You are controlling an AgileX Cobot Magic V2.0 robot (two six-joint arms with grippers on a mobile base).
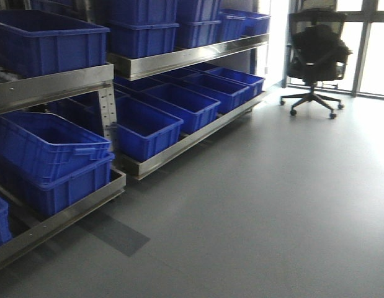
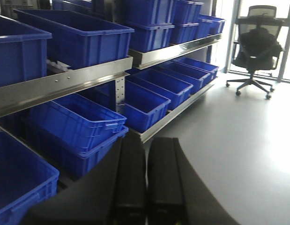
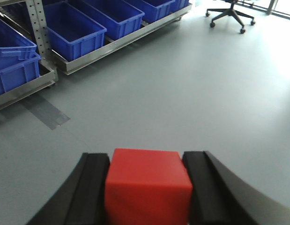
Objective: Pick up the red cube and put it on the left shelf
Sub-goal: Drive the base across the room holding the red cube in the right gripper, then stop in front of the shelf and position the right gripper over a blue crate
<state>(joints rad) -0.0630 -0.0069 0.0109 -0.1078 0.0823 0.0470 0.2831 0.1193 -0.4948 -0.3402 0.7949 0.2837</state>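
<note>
The red cube (image 3: 147, 187) sits between the two black fingers of my right gripper (image 3: 147, 159), which is shut on it and holds it above the grey floor. My left gripper (image 2: 146, 143) is shut and empty, its black fingers pressed together and pointing toward the left shelf (image 2: 84, 79). The left shelf is a long steel rack with flat rails (image 1: 179, 59), lined with dark blue crates (image 1: 49, 149). It also shows at the top left of the right wrist view (image 3: 112, 44). Neither gripper shows in the front view.
A black office chair (image 1: 316, 56) on casters stands at the back right by bright windows; it also shows in the left wrist view (image 2: 257, 47). A darker grey patch (image 1: 117, 233) marks the floor near the rack's corner. Grey floor (image 1: 272, 205) spreads right of the rack.
</note>
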